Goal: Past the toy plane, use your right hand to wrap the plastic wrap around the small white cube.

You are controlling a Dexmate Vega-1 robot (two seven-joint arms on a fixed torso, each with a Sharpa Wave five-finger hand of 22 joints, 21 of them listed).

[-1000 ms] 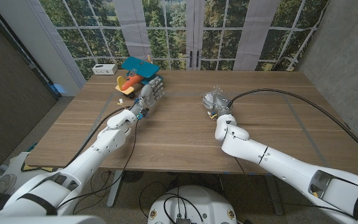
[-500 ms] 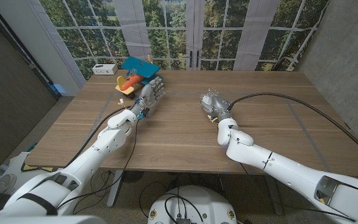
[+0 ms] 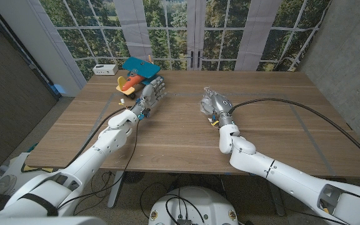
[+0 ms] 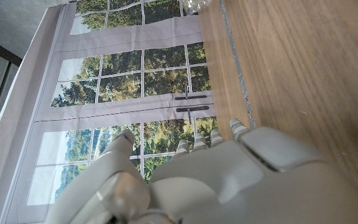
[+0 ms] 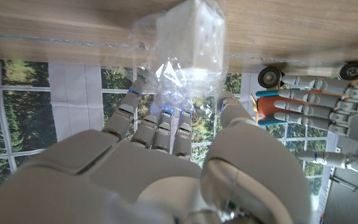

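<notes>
The small white cube stands on the table inside crinkled clear plastic wrap. My right hand reaches out over it, and its fingertips hold the loose wrap just above the cube. In the head view my right hand is at mid-table with the wrap at its far left side. The toy plane, blue-winged with an orange body, sits at the far left. My left hand stands beside it, fingers straight and apart, holding nothing.
A small white box sits at the table's far left corner, behind the plane. The wooden table ends at windows along the back. In the right wrist view my left hand and the plane's wheels lie beyond the cube.
My right hand has shifted a little left and farther away with the wrap, and its forearm has swung toward the near edge. The left hand and the plane have not moved.
</notes>
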